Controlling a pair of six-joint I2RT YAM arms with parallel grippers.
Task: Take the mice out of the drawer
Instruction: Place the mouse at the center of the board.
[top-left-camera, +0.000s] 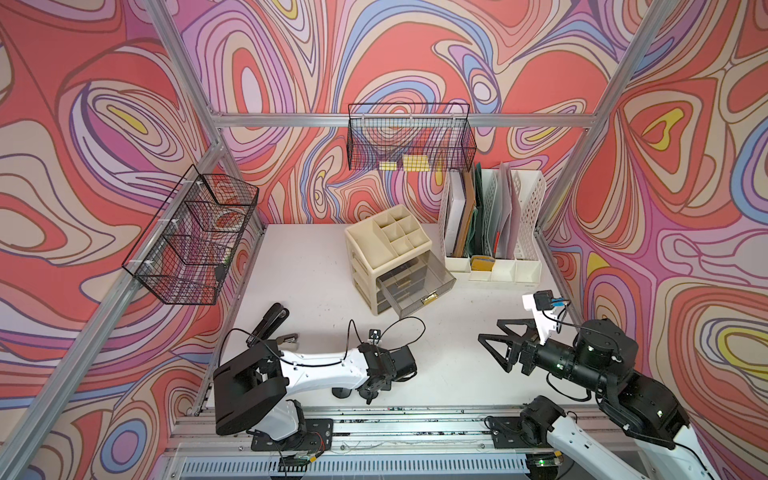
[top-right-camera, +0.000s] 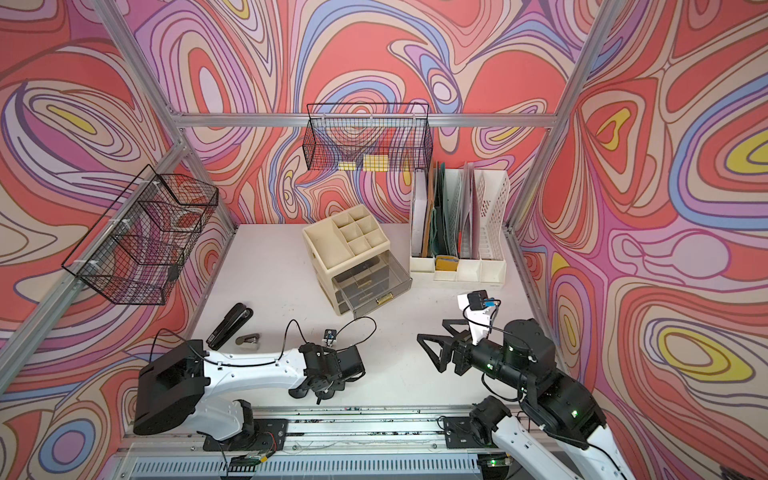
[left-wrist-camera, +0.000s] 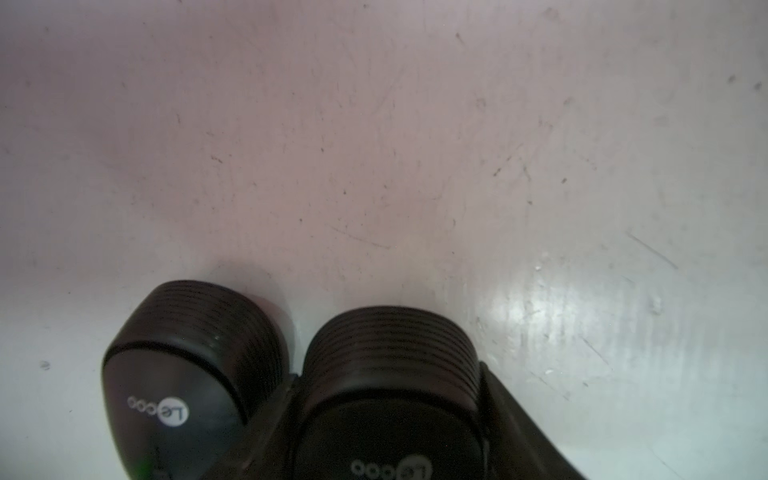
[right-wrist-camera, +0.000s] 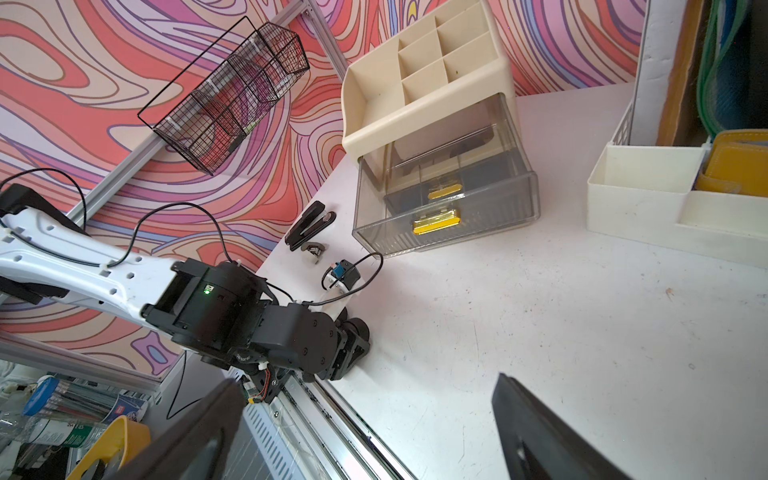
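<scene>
- While the white table (top-left-camera: 316, 266) carries the cream organizer (top-left-camera: 386, 245) near its back, the top drawer (top-left-camera: 415, 286) stands pulled out, its gold handle facing the arms.
- Left arm (top-left-camera: 320, 365): stretched roughly level across the front of the table, wrist bent down. The left gripper (top-left-camera: 369, 390) points at the tabletop near the front edge.
- Right arm (top-left-camera: 582, 361): reaches in from the front right corner. The right gripper (top-left-camera: 488, 328) is above the table, well apart from the drawer, released, jaws spread wide.
- Left wrist view: the fingers (left-wrist-camera: 511, 411) sit against both sides of the held mouse (left-wrist-camera: 390, 374), grasping it. Its ribbed end and white logo show.
- Second mouse (left-wrist-camera: 195, 357): on the table just beside the held mouse, outside the jaws. Cannot tell whether the two touch.
</scene>
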